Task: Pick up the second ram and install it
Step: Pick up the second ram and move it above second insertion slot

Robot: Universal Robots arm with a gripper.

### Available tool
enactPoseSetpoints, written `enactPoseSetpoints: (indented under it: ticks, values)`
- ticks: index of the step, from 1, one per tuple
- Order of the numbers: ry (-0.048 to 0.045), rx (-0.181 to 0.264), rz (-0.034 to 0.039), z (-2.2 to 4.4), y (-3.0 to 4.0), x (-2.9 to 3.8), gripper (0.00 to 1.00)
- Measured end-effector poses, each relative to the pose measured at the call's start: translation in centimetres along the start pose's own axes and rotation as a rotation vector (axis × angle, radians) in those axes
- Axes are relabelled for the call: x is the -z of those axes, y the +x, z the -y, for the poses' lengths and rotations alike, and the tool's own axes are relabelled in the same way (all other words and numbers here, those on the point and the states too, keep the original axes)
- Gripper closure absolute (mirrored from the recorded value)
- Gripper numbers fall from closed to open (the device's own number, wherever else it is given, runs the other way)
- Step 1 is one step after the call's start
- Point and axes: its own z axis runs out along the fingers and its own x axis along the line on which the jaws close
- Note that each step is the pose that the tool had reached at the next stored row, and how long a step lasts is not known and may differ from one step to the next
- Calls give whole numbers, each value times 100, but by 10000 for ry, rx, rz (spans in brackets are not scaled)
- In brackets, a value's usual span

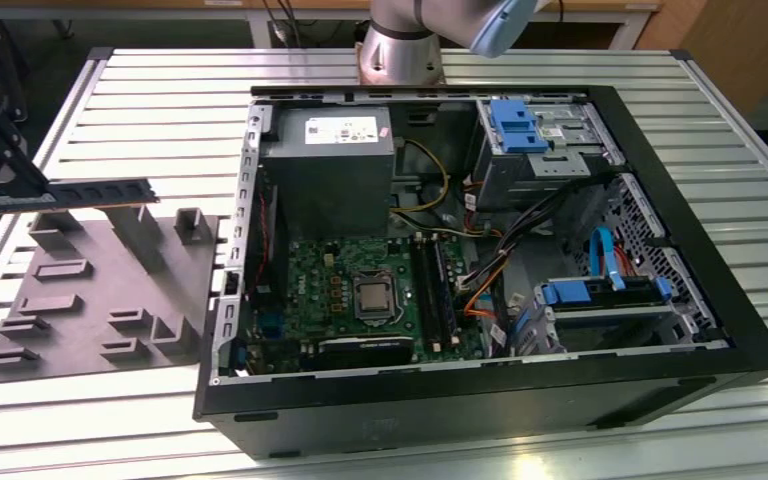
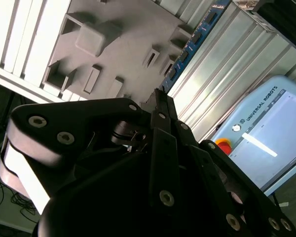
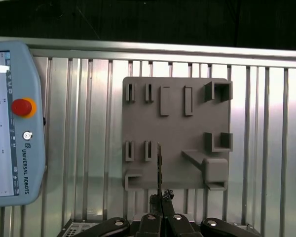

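Observation:
In the exterior view the second ram (image 1: 91,192), a slim dark stick, hangs level above the grey fixture plate (image 1: 91,300) at that view's left. My gripper (image 1: 27,196) is shut on the stick's middle. The first wrist view shows the ram (image 3: 159,165) edge-on over the plate (image 3: 177,131), with my gripper (image 3: 161,207) closed on it. In the second wrist view the ram (image 2: 195,37) runs out from my gripper (image 2: 159,101). The motherboard (image 1: 344,290) lies inside the open computer case (image 1: 491,400), its long black slots (image 1: 435,290) beside the processor socket.
The case stands on the slatted metal table (image 1: 157,100), at the exterior view's right of the fixture plate. Cables, a power supply (image 1: 324,160) and blue drive brackets (image 1: 518,125) crowd the case. A teach pendant (image 3: 12,118) lies on the table beside the plate.

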Motion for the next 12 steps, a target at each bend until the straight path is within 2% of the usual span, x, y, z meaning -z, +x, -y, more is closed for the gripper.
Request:
enactPoseSetpoints:
  ticks: [12]
  values:
    - [0,0,-1,35,0,1,89]
